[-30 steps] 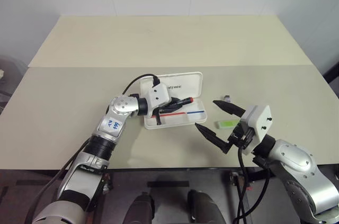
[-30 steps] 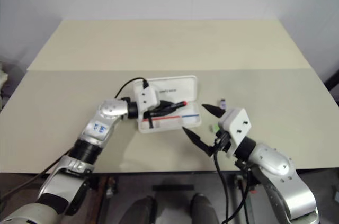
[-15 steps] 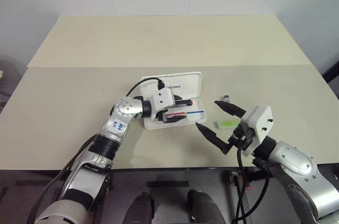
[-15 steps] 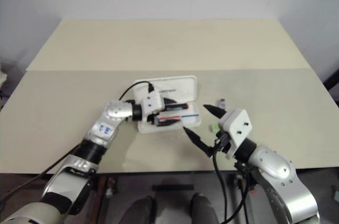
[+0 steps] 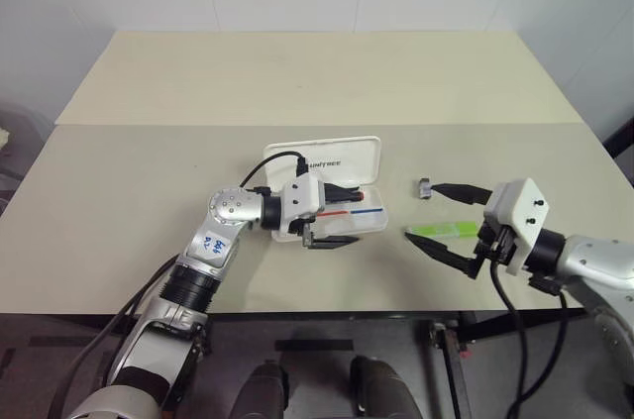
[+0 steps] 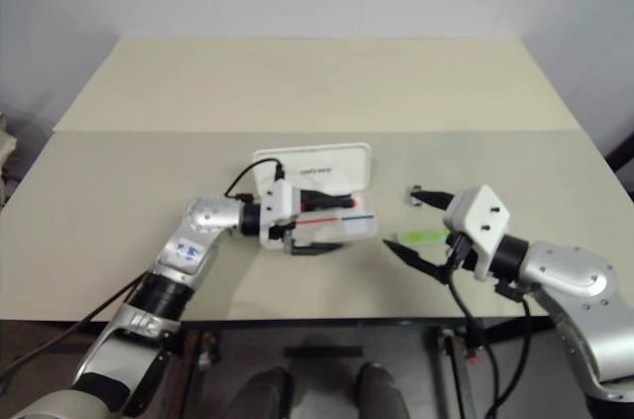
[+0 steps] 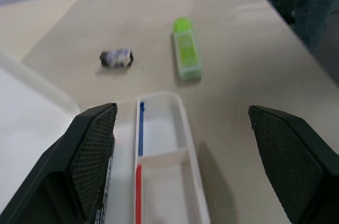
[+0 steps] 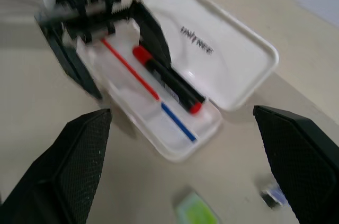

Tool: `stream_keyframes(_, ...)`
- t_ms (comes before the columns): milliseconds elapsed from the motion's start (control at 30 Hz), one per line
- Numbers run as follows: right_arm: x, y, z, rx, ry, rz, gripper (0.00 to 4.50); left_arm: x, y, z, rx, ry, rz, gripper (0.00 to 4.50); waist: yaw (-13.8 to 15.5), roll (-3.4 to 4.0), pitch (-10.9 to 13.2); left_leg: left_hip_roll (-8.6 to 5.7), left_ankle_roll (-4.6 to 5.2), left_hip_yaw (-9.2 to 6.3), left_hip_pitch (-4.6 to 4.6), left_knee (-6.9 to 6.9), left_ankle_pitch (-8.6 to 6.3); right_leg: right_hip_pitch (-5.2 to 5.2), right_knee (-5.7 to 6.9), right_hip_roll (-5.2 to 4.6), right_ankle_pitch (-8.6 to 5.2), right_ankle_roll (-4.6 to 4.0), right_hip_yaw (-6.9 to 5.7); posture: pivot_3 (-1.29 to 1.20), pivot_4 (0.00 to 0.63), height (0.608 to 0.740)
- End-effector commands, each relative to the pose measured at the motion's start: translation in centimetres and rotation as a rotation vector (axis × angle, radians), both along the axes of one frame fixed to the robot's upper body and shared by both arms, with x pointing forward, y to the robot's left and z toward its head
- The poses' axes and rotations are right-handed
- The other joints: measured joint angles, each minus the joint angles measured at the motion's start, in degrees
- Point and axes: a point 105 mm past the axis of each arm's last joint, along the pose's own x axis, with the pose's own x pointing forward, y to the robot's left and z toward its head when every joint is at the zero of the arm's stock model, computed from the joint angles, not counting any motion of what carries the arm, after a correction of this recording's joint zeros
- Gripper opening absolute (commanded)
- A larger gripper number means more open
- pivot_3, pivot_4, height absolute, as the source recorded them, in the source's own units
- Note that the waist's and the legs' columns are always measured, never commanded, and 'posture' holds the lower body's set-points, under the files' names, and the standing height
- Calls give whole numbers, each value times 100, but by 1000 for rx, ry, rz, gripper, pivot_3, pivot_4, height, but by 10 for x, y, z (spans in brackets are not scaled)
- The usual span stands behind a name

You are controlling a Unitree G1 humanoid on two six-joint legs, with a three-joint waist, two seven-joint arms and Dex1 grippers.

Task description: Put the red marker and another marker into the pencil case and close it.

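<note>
between the wide-open left gripper (image 5: 335,214) fingers sits the near end of the pencil case (image 5: 332,186), lid up, red marker (image 8: 168,80) lying inside beside a thin red-blue stick (image 8: 150,91). right gripper (image 5: 444,221) also spread wide, nothing held, straddling the green marker (image 5: 442,230) on table (image 5: 297,72); small dark block (image 5: 424,185) just beyond.

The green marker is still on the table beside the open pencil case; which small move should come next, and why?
Probably the right gripper should lower and close on the green marker. The red marker already lies in the open pencil case, the green one lies on the table between the right gripper's open jaws, and the left gripper, also open, holds nothing.
</note>
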Motion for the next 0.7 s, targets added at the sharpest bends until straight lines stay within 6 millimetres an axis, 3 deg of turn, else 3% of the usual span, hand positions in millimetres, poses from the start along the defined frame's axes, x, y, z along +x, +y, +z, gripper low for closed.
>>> stream_keyframes(33, 3, -19, 3, -86, 29, 62, 4500, -6, 9, 15, -49, -36, -27, 4246, -4, 0, 0, 0, 0, 3, 0, 1, 0, 0, 1, 0, 0, 0, 1, 0, 150, 740)
stream_keyframes(200, 13, -38, -6, -170, 100, 104, 4500, -14, 26, 22, -50, -34, -51, 4246, -12, -3, 7, 6, 0, 11, 2, 0, 0, -3, 2, 2, 0, 0, 6, 0, 150, 740)
stream_keyframes(400, 39, -61, -24, -275, 157, 124, 4500, -13, 71, 35, 13, -40, 13, 4246, -37, 3, 17, 11, 0, 20, 8, 0, -1, -6, 5, 4, 0, -1, 12, 0, 150, 740)
stream_keyframes(700, 63, -74, -42, -361, 215, 163, 4500, -15, 118, 40, 102, -18, 116, 4246, -30, 12, 24, 13, 1, 28, 5, -7, -2, -11, -2, -8, -1, -2, 14, 0, 150, 740)
